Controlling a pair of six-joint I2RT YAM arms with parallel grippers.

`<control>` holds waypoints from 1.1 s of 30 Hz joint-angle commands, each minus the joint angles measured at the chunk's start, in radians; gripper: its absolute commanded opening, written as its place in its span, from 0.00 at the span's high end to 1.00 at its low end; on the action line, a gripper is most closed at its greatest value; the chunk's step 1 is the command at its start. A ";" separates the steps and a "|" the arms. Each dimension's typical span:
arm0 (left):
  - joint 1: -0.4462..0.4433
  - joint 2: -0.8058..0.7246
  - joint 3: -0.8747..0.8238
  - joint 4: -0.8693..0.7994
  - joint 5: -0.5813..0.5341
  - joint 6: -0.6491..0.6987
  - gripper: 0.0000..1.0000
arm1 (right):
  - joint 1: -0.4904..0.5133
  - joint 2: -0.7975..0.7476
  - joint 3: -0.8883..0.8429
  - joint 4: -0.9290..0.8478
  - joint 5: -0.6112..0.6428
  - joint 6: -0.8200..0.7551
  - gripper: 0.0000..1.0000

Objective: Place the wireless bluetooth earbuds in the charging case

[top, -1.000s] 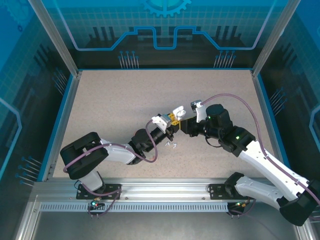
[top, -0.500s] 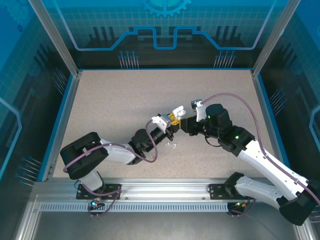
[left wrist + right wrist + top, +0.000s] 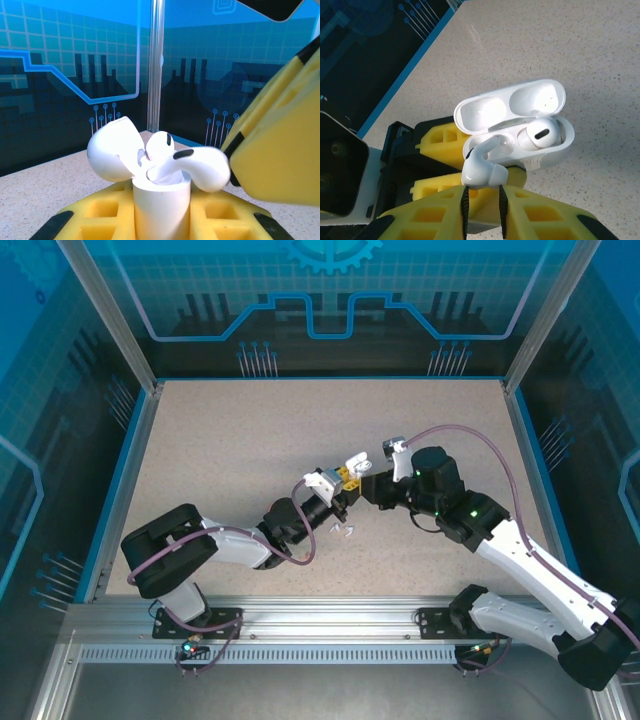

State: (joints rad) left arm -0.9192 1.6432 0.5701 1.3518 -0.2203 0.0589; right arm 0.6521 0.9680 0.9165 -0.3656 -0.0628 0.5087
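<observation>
Near the middle of the top view, the left gripper (image 3: pixel 341 483) and the right gripper (image 3: pixel 366 484) meet nose to nose above the speckled table (image 3: pixel 220 440). Seen from the left wrist camera, the left gripper (image 3: pixel 161 215) has its yellow jaws closed tight on the lower body of the white charging case (image 3: pixel 161 202). The case stands upright at the bottom centre of the frame with its lid (image 3: pixel 111 150) swung open to the left. A seated earbud (image 3: pixel 160 145) already rests in one well. At the bottom of the right wrist view, the right gripper (image 3: pixel 482 200) pinches the held earbud (image 3: pixel 482 170) between nearly closed jaws. Its stem reaches up over the front rim of the case (whether it touches I cannot tell). Just below the grippers in the top view, small white pieces (image 3: pixel 343 529) lie on the table.
</observation>
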 commanded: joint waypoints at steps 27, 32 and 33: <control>-0.006 0.004 0.033 0.047 0.010 -0.011 1.00 | -0.058 -0.073 -0.051 0.093 -0.033 0.013 0.50; -0.005 0.003 0.031 0.048 0.008 -0.011 1.00 | -0.064 -0.056 -0.058 0.090 -0.058 0.035 0.49; -0.006 0.004 0.031 0.047 0.007 -0.010 1.00 | -0.064 -0.051 -0.054 0.082 -0.061 0.040 0.49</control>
State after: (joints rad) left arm -0.9195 1.6432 0.5755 1.3521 -0.2199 0.0544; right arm 0.5991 0.9112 0.8642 -0.2985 -0.0948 0.5259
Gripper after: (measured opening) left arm 0.221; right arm 0.512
